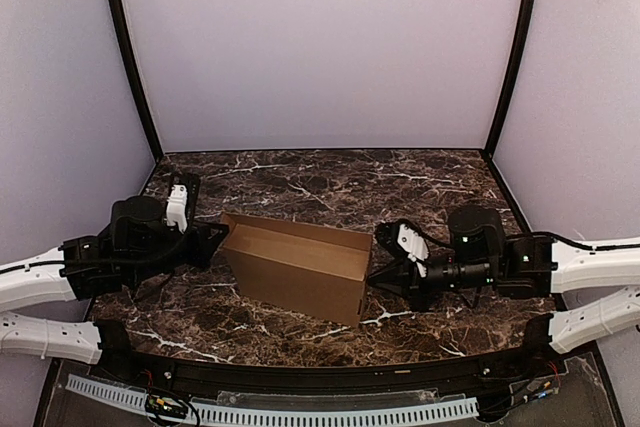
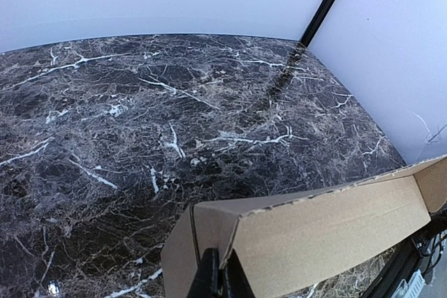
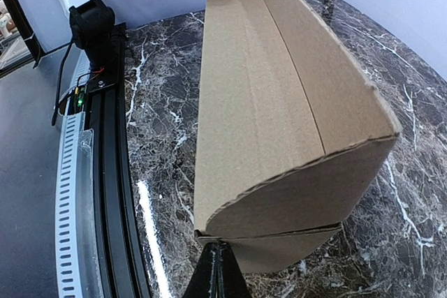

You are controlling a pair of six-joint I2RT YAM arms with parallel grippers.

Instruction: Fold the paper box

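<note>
Dark marbled tabletop (image 1: 300, 182) fills the frame under pale walls (image 1: 320, 47), with a black corner post (image 1: 128, 67) at upper left. My paper box (image 1: 300, 267) stands open-topped at the middle of the top view. My left gripper (image 1: 216, 239) is pinched closed against its left end. My right gripper (image 1: 377, 273) is pinched closed against its right end. Both sets of tips touch cardboard. A white slotted strip (image 1: 270, 413) runs along the bottom edge.

Paper box (image 3: 279, 102), closed pincer (image 3: 218, 259) (at its end)
</note>
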